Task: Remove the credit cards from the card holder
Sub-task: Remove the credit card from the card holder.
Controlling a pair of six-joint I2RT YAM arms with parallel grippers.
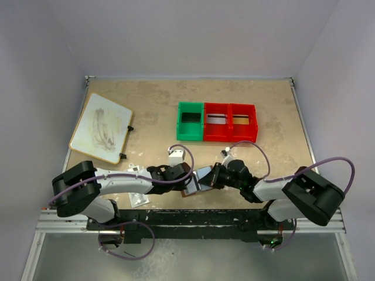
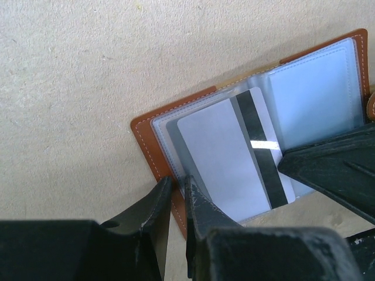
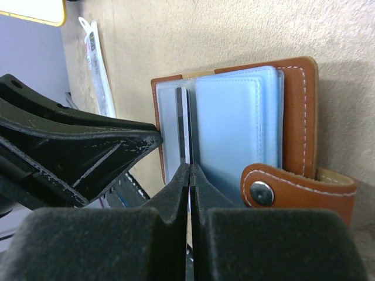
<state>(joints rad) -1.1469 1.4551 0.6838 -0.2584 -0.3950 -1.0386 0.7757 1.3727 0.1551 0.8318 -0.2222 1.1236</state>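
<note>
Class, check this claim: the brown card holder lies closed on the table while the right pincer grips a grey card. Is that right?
No: the card holder lies open, spread flat, as the left wrist view shows. The right pincer does grip the grey card.

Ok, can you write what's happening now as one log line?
left gripper: shut on card holder edge | right gripper: shut on grey card | card holder: open

Card holder (image 2: 147, 140) – stitched leather w/ glossy plastic pockets (image 2: 316, 93); credit card (image 2: 222, 161) smooth, matt.
</note>
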